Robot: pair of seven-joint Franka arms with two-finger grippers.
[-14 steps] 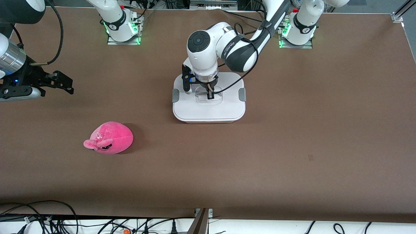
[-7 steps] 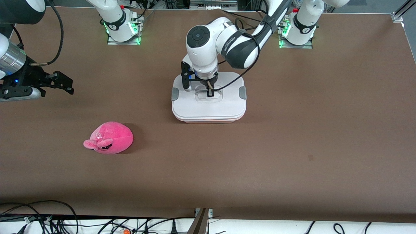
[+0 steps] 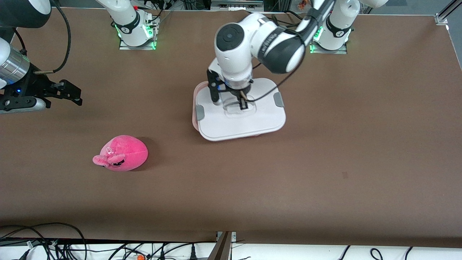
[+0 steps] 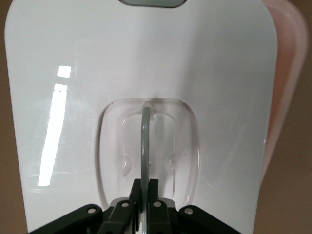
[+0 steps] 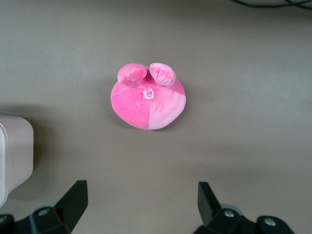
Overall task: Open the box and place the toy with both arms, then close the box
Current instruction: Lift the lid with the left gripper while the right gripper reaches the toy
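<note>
Lid [image 3: 249, 119] is being held by its handle [image 4: 145, 146], pinched in the closed left gripper [image 3: 243, 104], and is being carried off the box [image 3: 195, 104], which is sitting mid-table toward the base edge. Only a pink strip of box rim is showing past the lid, on the right arm's side.

Risks being judged: the handle is thin and the pinch is narrow, so the lid could be swinging or slipping out if the arm is accelerated. If a side clip [image 3: 200, 112] is still catching, the tub may be dragged or tipped.

Toy [image 3: 121, 153] is lying nearer the front camera than the box, toward the right arm's end. The right gripper [image 3: 74, 94] is being kept wide open and idle over that end of the table, holding nothing.

Against the earlier frames: the lid is now being seen lifted, turned slightly and shifted toward the left arm's end, where before it was sitting square on the box. Toy and right gripper are unchanged.
</note>
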